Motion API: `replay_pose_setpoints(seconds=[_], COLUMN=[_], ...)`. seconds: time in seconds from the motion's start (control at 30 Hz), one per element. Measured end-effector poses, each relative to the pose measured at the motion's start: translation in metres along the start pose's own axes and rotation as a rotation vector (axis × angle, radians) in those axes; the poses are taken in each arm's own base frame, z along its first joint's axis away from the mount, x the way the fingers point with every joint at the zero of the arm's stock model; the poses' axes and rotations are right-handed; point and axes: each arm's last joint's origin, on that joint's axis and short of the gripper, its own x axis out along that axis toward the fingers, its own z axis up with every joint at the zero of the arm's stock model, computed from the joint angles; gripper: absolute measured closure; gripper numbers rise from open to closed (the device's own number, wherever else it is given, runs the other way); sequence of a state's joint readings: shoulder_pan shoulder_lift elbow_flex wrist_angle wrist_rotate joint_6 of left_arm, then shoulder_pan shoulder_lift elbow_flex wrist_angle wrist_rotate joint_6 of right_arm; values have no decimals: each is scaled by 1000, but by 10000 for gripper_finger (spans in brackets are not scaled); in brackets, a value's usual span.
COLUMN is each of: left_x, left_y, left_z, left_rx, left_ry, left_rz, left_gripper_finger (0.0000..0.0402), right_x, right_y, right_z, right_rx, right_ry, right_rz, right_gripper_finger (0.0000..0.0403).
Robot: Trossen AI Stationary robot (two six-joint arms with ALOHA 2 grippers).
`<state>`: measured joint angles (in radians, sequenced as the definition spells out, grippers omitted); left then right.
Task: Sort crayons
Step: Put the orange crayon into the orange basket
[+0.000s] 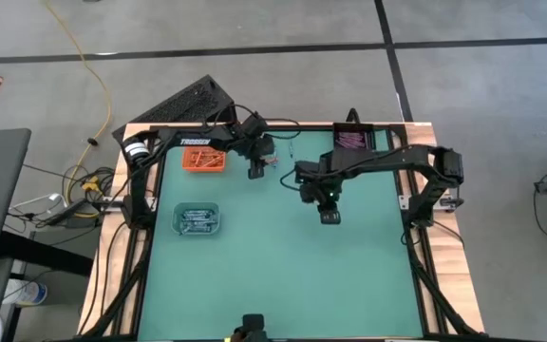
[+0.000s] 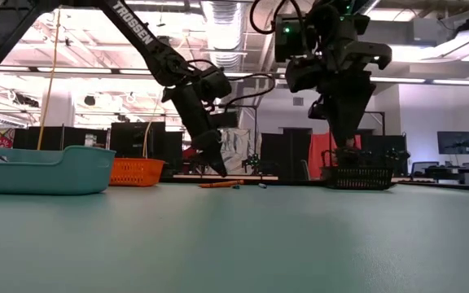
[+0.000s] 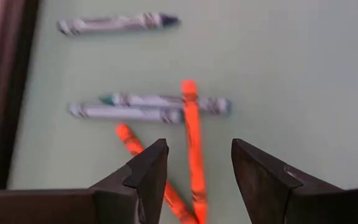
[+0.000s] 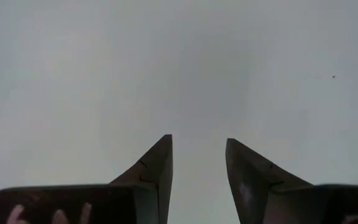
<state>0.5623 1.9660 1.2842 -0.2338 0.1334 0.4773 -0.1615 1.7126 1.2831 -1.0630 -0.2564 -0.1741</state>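
Several crayons lie loose on the green table near its far edge. In the left wrist view I see two orange crayons point(image 3: 192, 134) point(image 3: 129, 138) and three blue-grey ones point(image 3: 123, 112) point(image 3: 166, 100) point(image 3: 117, 23); one orange crayon lies across two of the blue-grey ones. My left gripper point(image 3: 197, 146) is open and low over them point(image 1: 254, 169), its fingers on either side of the longer orange crayon. I cannot tell whether they touch it. My right gripper point(image 1: 330, 214) is open and empty, raised over bare table point(image 4: 197, 140).
An orange tray point(image 1: 204, 160) holding orange crayons stands at the far left. A teal tray point(image 1: 198, 218) holding blue-grey crayons stands nearer, at the left. A black tray point(image 1: 354, 140) holding purple crayons stands at the far right. Bare green mat point(image 1: 283, 275) fills the near half.
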Motion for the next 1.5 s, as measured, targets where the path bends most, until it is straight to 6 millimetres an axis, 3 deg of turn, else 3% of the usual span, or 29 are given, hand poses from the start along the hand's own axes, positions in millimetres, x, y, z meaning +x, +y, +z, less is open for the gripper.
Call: replay_pose_setpoints(seconds=[0.23,0.53,1.0,1.5], left_x=[24,30,28,24], left_y=[3,6,4,5], left_z=[-3,1,-1,0], left_rx=[2,-2,16,16], left_ry=[75,96,141,145], left_rz=[-34,-39,-61,-55], left_gripper_finger=[243,253,390,393], right_x=[1,4,4,4], right_y=[5,14,14,14], right_z=[1,2,2,2], right_rx=[12,-7,-13,8], right_ry=[0,9,5,10], right_rz=[1,6,5,8], right_gripper_finger=[262,262,262,262])
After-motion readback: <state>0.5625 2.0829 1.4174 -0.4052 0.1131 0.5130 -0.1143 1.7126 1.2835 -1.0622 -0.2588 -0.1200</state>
